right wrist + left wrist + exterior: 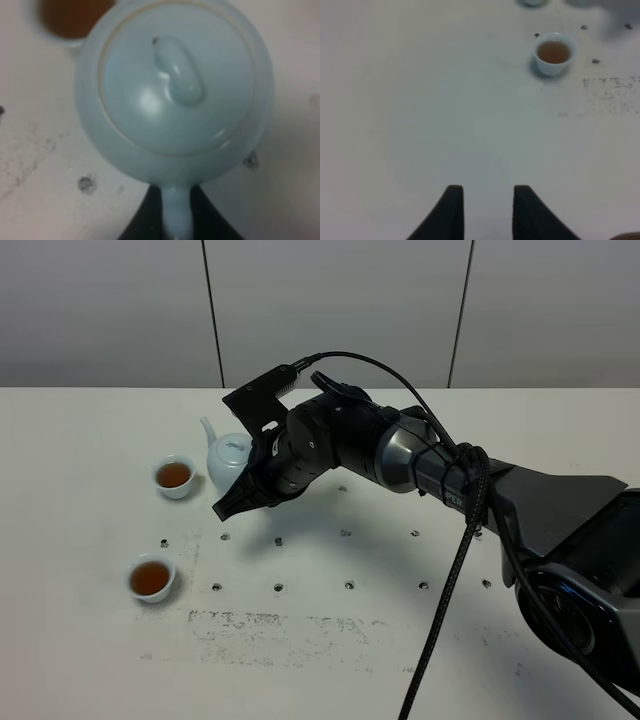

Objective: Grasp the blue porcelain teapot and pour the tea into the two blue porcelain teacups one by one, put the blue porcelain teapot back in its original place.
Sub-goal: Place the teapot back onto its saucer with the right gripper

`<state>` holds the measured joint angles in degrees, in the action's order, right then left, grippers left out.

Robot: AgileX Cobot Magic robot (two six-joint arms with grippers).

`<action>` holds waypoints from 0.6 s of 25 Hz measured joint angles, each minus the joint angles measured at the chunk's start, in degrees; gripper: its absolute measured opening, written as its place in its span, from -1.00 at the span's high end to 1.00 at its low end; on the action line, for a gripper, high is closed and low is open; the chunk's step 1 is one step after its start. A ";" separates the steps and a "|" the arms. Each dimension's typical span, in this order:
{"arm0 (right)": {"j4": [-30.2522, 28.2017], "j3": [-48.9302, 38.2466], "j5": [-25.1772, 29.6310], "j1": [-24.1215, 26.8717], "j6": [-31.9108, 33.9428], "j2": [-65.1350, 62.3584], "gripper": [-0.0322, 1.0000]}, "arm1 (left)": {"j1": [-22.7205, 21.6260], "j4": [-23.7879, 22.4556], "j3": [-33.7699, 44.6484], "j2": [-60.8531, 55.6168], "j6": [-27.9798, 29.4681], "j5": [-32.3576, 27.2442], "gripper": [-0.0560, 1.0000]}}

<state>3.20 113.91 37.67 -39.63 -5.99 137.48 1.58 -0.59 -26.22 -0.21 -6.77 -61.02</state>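
Observation:
The blue porcelain teapot [226,454] is held upright above the white table, its spout toward the back left. My right gripper [243,490] has reached across the middle and is shut on its loop handle. In the right wrist view the knobbed lid [177,75] is seen from above, and my right gripper [176,202] has a black finger on each side of the handle. Left of the teapot are the two blue porcelain teacups, one farther back [175,476] and one nearer [152,578], both holding brown tea. My left gripper [488,210] hovers open over bare table, well away from the nearer teacup [553,52].
Rows of small screw holes [279,587] dot the white table [90,670]. A grey scuffed patch [280,625] lies toward the front. A cable [450,570] hangs along the right arm. A grey panelled wall [330,310] closes the back.

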 joint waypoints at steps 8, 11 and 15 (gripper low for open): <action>-0.05 0.00 -0.07 0.61 0.18 0.79 0.81 | 0.00 0.00 0.00 0.00 0.00 0.00 0.32; -0.05 0.20 0.66 0.65 0.27 0.74 0.81 | 0.00 0.00 0.00 0.00 0.00 0.00 0.32; -0.05 0.45 2.46 0.65 0.25 -0.40 0.81 | 0.00 0.00 0.00 0.00 0.00 0.00 0.32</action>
<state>3.15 114.36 40.13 -38.98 -5.74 137.08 1.58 -0.59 -26.22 -0.21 -6.77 -61.02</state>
